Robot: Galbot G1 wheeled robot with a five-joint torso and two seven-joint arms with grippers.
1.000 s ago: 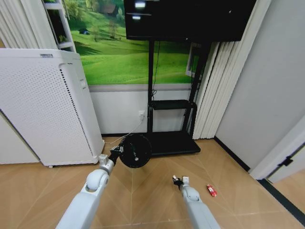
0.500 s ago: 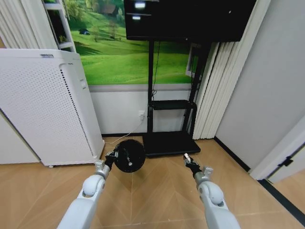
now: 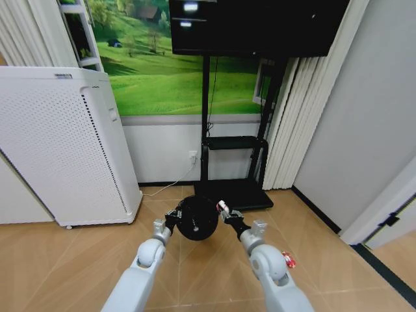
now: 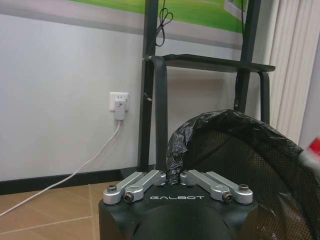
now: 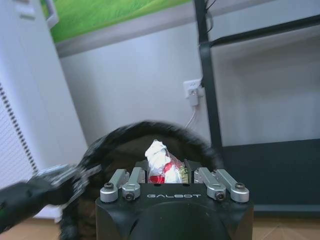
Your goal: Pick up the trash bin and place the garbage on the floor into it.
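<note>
My left gripper (image 3: 173, 217) is shut on the rim of the trash bin (image 3: 199, 219), a black round mesh basket held off the floor (image 3: 214, 286) and tipped so its mouth faces up and back toward me. The left wrist view shows those fingers (image 4: 150, 178) pinching the bin's black liner edge (image 4: 176, 150). My right gripper (image 3: 224, 210) is shut on a white-red crumpled wrapper (image 3: 221, 205), garbage held right at the bin's mouth; in the right wrist view the wrapper (image 5: 160, 162) sits in front of the bin's rim (image 5: 150, 129). A small red packet (image 3: 288, 260) lies on the floor at right.
A tall white perforated cabinet (image 3: 62, 146) stands at left. The black TV stand (image 3: 231, 192) is against the wall behind the bin, with a wall outlet (image 3: 192, 156) and cable beside it. Pleated curtains (image 3: 292, 130) and a door frame (image 3: 380, 218) are at right.
The right gripper rose from the floor with the wrapper and swung left to the bin's mouth. The left arm carried the bin rightward toward it.
</note>
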